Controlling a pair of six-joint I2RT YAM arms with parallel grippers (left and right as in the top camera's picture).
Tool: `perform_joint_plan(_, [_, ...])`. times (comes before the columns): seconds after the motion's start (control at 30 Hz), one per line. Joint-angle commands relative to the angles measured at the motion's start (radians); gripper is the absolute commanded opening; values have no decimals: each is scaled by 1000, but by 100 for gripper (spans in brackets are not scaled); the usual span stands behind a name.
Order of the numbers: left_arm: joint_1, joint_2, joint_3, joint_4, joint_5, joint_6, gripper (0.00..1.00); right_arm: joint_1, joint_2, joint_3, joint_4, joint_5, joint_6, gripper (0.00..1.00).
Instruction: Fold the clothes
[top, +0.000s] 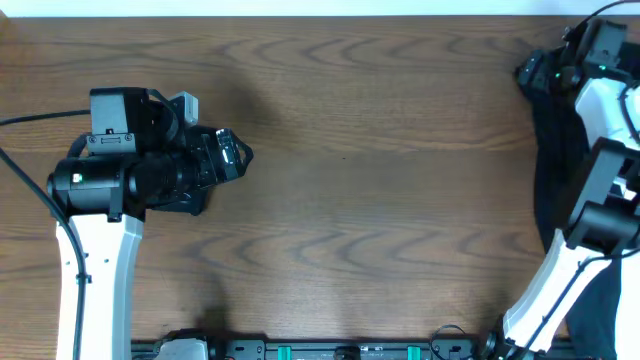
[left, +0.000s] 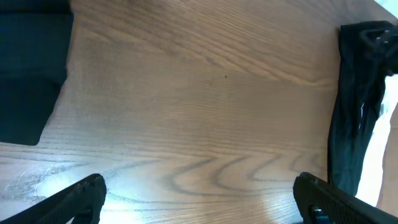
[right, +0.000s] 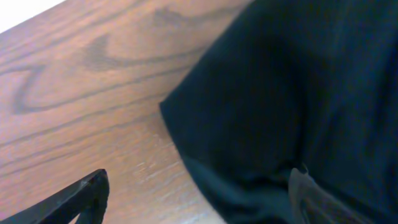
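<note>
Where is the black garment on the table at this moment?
In the overhead view the black garment lies at the far right edge of the table, partly under the right arm; the right wrist view shows it just below the open right gripper.

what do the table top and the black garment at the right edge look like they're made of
Table top: wood or wood-look laminate, brown, smooth and slightly glossy; looping grain lines, pale glare in the left wrist view. Black garment: soft matte cloth; it drapes in folds with no shine. Weave too blurred to tell.
</note>
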Motion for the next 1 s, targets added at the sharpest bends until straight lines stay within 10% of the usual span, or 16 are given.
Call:
perform_joint_plan(0.0, [-2,-3,20,-3,-12,14,98,7,48,17,21,14,5,88])
perform_joint_plan(0.27, [-2,-3,20,-3,-11,13,98,7,116,17,18,40,4,67])
perform_joint_plan(0.43, [-2,-3,20,-3,-11,13,98,12,97,18,-31,58,4,1])
perform_joint_plan(0.97, [-2,-3,20,-2,-12,13,98,278,-350,18,-162,-229,-79,1])
